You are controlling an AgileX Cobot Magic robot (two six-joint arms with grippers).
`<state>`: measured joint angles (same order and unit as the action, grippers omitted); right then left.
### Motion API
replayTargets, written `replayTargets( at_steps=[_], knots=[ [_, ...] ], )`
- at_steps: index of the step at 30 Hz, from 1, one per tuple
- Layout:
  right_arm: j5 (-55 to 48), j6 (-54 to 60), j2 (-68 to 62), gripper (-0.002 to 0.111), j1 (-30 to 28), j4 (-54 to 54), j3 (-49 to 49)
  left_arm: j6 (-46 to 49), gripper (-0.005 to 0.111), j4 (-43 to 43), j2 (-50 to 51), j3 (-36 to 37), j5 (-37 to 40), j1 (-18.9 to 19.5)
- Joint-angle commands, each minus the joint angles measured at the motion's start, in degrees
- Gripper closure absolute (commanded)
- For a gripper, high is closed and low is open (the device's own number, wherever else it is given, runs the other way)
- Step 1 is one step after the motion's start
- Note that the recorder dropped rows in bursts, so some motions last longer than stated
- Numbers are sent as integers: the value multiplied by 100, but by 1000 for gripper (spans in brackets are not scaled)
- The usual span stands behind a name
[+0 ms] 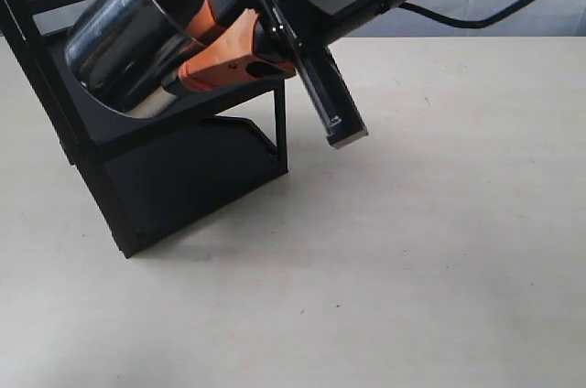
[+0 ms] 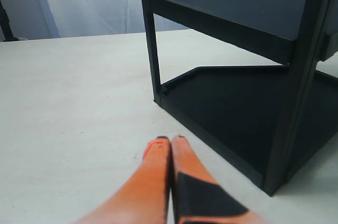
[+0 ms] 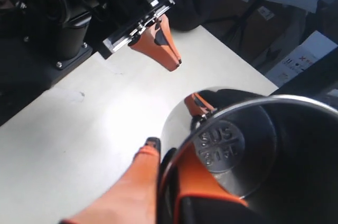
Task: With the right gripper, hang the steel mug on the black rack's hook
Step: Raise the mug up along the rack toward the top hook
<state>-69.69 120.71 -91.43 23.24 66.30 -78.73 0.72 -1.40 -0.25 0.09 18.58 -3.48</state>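
Note:
The steel mug [image 1: 119,40] is held tilted in the air against the upper part of the black rack [image 1: 183,177], its open mouth facing the arm. My right gripper [image 1: 190,54] is shut on the mug's wall, one orange finger inside the rim and one outside. The right wrist view shows the mug [image 3: 237,139] from its mouth, with a stamped base, clamped by the right gripper [image 3: 169,155]. The hook is out of view. My left gripper [image 2: 170,142] is shut and empty, well above the table, away from the rack [image 2: 237,108].
The beige table [image 1: 439,223] stretches to the right and front of the rack. A black cable [image 1: 494,17] trails behind the right arm. In the right wrist view, the left gripper [image 3: 174,65] hangs over the table, with boxes [image 3: 306,57] beyond the edge.

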Motion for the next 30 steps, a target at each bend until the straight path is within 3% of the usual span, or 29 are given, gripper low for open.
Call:
replayTargets(
  at_steps=[1,14,30],
  knots=[
    [-27,15,80,108,-53,138,-167,-21,107,-20,25,-9,-65,-13],
    [-27,15,-467,108,-56,467,-581,-21,107,-20,25,-9,-65,-13],
    [-27,15,-872,108,-56,-41,-708,-21,107,-20,25,-9,-65,-13]
  ],
)
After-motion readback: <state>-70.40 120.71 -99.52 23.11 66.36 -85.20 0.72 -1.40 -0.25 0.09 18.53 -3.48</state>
